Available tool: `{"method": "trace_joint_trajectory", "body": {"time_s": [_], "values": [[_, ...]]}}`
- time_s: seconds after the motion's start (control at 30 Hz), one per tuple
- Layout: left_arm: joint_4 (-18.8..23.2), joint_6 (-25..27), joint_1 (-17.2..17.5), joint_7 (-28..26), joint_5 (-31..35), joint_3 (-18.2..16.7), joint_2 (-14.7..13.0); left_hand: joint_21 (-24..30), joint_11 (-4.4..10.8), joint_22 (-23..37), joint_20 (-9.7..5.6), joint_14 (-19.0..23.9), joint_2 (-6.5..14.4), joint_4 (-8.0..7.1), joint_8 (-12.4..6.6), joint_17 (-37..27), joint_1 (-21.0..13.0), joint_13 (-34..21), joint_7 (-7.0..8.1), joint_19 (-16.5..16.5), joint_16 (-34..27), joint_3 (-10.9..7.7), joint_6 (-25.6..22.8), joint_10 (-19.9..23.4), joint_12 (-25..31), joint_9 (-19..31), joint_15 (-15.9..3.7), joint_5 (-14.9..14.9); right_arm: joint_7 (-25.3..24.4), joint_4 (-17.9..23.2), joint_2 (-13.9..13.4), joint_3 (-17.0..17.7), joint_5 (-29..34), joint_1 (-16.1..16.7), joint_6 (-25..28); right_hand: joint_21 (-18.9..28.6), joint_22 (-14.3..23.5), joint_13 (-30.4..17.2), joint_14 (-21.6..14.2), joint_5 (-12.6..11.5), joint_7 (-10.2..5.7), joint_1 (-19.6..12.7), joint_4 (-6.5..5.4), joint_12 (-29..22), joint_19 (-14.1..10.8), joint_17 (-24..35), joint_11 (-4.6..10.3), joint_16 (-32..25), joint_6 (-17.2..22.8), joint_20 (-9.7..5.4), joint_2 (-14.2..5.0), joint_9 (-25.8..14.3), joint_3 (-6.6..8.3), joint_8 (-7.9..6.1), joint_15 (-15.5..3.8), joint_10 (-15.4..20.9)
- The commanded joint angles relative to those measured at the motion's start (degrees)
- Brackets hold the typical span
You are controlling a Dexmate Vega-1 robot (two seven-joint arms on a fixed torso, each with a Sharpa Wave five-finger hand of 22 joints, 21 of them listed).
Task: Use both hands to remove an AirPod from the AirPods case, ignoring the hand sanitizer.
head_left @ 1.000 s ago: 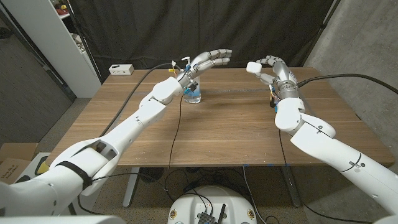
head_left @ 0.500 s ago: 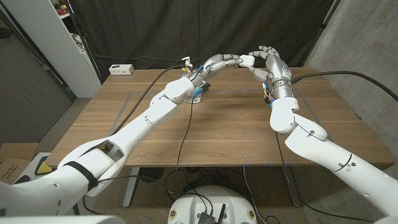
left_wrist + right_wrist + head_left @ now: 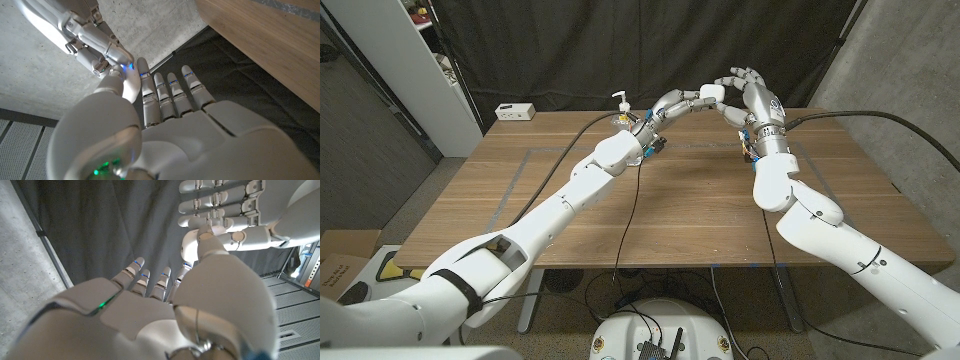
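The small white AirPods case (image 3: 710, 94) hangs in the air above the table's far edge, between my two hands. My right hand (image 3: 748, 97) holds it from the right with thumb and fingertips. From the left, my left hand (image 3: 672, 103) reaches in with fingers stretched out and meets the case. In the left wrist view my left hand (image 3: 175, 115) has its thumb and nearest finger at the case (image 3: 129, 85), with the right hand's fingers (image 3: 90, 35) just beyond. The right wrist view has my right hand's (image 3: 150, 305) thumb on the case (image 3: 191, 244). Whether the lid is up cannot be made out.
The hand sanitizer bottle (image 3: 620, 106) stands at the far edge of the wooden table (image 3: 700, 200), partly behind my left forearm. A small white box (image 3: 515, 111) sits at the far left corner. Black cables trail over the tabletop from both wrists.
My left hand has swung right, away from the sanitizer, and closed in on the case. My right hand has lifted the case slightly and brought it left to meet it.
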State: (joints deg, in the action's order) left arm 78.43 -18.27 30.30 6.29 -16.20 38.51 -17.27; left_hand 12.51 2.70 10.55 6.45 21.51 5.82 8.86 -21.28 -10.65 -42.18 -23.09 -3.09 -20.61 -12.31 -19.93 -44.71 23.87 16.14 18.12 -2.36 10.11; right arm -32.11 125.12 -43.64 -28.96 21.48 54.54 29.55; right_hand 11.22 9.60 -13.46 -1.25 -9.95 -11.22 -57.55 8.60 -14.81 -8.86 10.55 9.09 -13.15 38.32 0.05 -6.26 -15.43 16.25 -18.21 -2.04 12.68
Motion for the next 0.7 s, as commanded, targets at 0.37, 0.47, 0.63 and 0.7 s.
{"method": "trace_joint_trajectory", "body": {"time_s": [0.37, 0.47, 0.63, 0.7], "values": [[-1.0, -3.9, 1.7, -4.1, 0.7, -1.5, 0.8, 0.1, 0.12, 0.3, 0.48, 1.4, -1.5, -0.97, 0.73, -0.3, 1.8, -0.2, 0.1, -0.2, 0.1, 1.11, 1.8, 1.1, 0.4, 1.4, -0.56, -0.1, 1.9, -0.8, 1.7, 3.4, 1.8, 3.0, -1.9, -0.3, 0.0, -0.2, -0.6, -0.2, -0.61, -0.3, -0.05, 0.2, -0.4, 0.1, -0.13, 0.2, 3.3, -0.35, -0.75, -0.7, -0.24, 0.1, -7.18, 0.8], [-0.4, -3.0, 1.8, -4.5, 1.0, -1.5, 0.5, 0.2, 0.44, 0.4, 0.74, 2.2, -0.2, -0.14, 0.28, -0.1, -0.2, -0.2, 0.49, -0.4, 0.1, -0.06, 0.7, 1.5, 0.5, 2.0, -0.92, 0.2, 2.2, -0.9, 1.9, 3.3, 1.9, 3.0, -2.0, -0.3, 0.0, -0.2, -0.5, -0.2, -0.66, -0.4, -0.05, 0.2, -0.4, 0.1, -0.09, 0.2, 3.4, -0.39, -0.78, -0.7, -0.26, 0.14, -7.25, 0.8], [-0.2, -0.7, 1.4, -3.3, 0.0, -1.2, 0.3, 0.2, 0.71, 0.4, 0.42, 1.9, -0.5, 0.33, -0.05, 0.0, -1.2, -0.3, 0.62, -0.4, 0.5, -0.22, 0.0, 1.3, 0.4, 2.6, -1.12, 0.0, 2.3, -1.2, 2.2, 3.2, 2.3, 2.7, -2.6, -0.3, 0.0, -0.2, -0.6, -0.2, -0.61, -0.4, -0.11, 0.2, -0.5, 0.1, -0.26, 0.3, 3.3, -0.46, -0.81, -0.7, -0.37, 0.28, -7.24, 1.0], [-0.2, 0.0, 1.2, -3.0, -0.2, -1.0, 0.2, 0.2, 0.79, 0.4, 0.26, 1.6, -0.9, 0.38, -0.16, -0.1, -1.3, -0.3, 0.7, -0.4, 0.6, 0.06, -0.3, 1.3, 0.3, 2.9, -1.26, -0.1, 2.5, -1.3, 2.3, 3.2, 2.4, 2.6, -2.9, -0.3, 0.0, -0.2, -0.6, -0.2, -0.65, -0.4, -0.12, 0.3, -0.5, 0.1, -0.21, 0.3, 3.4, -0.49, -0.81, -0.7, -0.39, 0.31, -7.2, 1.0]]}}
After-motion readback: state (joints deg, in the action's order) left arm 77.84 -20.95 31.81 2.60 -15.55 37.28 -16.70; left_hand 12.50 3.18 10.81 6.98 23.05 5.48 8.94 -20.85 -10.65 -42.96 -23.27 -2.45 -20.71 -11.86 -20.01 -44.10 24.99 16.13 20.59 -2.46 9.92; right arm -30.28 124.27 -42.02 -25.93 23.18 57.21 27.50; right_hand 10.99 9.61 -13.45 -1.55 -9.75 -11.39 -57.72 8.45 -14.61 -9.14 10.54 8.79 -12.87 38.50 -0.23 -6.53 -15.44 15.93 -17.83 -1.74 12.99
